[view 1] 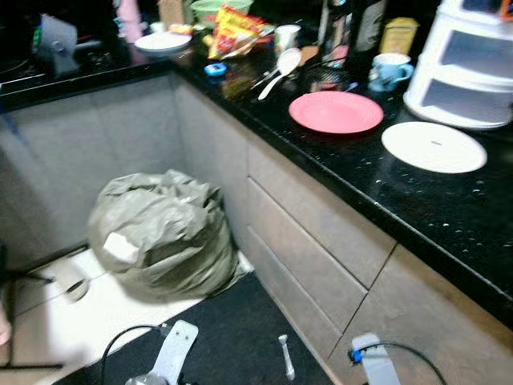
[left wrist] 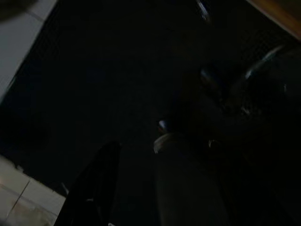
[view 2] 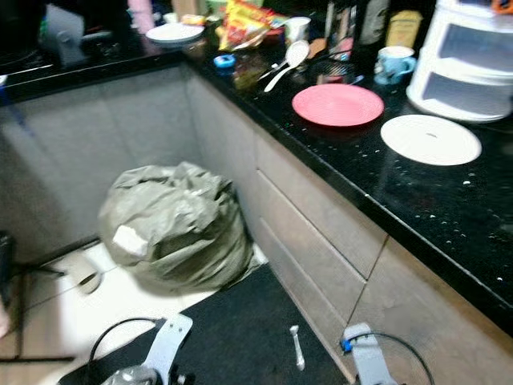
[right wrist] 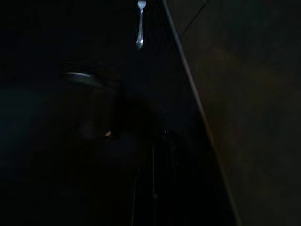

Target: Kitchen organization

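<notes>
A black stone counter (view 1: 449,216) runs along the right. On it lie a pink plate (view 1: 335,111) and a white plate (view 1: 434,146), beside a white drawer unit (view 1: 469,68). Further back stand a blue mug (view 1: 390,70), a white spoon (view 1: 280,68), a red and yellow snack bag (view 1: 232,30), a blue tape roll (view 1: 215,70) and another white plate (view 1: 163,42). A small metal utensil (view 1: 286,356) lies on the dark floor mat (view 1: 240,337). My left arm (view 1: 172,353) and right arm (view 1: 373,361) hang low and idle, well below the counter.
A full grey-green rubbish bag (view 1: 164,235) sits on the floor in the corner of the cabinets. Grey drawer fronts (view 1: 313,233) line the right side under the counter. White tiles (view 1: 72,313) lie left of the mat. Bottles and jars crowd the counter's back.
</notes>
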Available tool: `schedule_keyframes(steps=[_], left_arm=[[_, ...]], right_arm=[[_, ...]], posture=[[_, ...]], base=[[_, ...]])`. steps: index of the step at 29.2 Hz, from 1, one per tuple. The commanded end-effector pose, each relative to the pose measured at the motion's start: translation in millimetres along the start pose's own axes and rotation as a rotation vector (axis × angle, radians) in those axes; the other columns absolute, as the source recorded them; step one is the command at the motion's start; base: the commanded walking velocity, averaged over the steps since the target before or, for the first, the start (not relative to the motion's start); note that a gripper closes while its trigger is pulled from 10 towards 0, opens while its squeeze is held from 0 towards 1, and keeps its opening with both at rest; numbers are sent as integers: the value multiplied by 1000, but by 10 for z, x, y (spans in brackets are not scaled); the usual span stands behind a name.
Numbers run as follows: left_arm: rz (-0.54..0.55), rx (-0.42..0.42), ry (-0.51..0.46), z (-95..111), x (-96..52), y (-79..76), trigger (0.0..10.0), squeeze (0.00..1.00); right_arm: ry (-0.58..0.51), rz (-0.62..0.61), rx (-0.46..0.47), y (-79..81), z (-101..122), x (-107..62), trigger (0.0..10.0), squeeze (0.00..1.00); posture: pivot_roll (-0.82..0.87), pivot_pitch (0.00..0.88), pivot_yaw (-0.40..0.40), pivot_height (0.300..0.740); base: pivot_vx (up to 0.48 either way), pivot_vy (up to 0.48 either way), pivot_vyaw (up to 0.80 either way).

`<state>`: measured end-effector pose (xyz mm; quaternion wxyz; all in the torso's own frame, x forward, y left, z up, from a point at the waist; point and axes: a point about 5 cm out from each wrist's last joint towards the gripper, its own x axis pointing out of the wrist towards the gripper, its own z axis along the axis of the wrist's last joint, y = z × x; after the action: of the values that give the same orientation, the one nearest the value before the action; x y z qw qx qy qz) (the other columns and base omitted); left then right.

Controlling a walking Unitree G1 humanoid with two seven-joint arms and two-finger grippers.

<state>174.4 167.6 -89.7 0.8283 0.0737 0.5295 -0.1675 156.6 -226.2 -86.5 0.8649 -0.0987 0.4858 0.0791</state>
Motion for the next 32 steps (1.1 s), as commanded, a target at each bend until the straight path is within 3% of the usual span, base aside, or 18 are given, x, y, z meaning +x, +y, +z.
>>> schedule_keyframes(steps=[1,24,28,29,32], left_arm=[[11,2,5,1,-9,35,10000,0],[11,2,6,8,-9,38,10000,0],[10,2,5,8,-8,35,10000,0],[10,1,5,8,-8,35,10000,0],[11,0,4,8,-8,35,10000,0]], right_arm=[[-3,5,1,-1,25,5,10000,0],[-35,100,3,52,67,7,10000,0],[-92,215,63,132,111,1,10000,0],[-106,271,94,171,120,-4,10000,525],[-114,306,114,195,124,-7,10000,525]], posture=[[-24,0,47,740],[-23,0,47,740],[-19,0,46,740],[-19,0,47,740],[-19,0,47,740]], base=[[0,0,-800],[0,0,-800],[0,0,0],[0,0,0],[0,0,0]])
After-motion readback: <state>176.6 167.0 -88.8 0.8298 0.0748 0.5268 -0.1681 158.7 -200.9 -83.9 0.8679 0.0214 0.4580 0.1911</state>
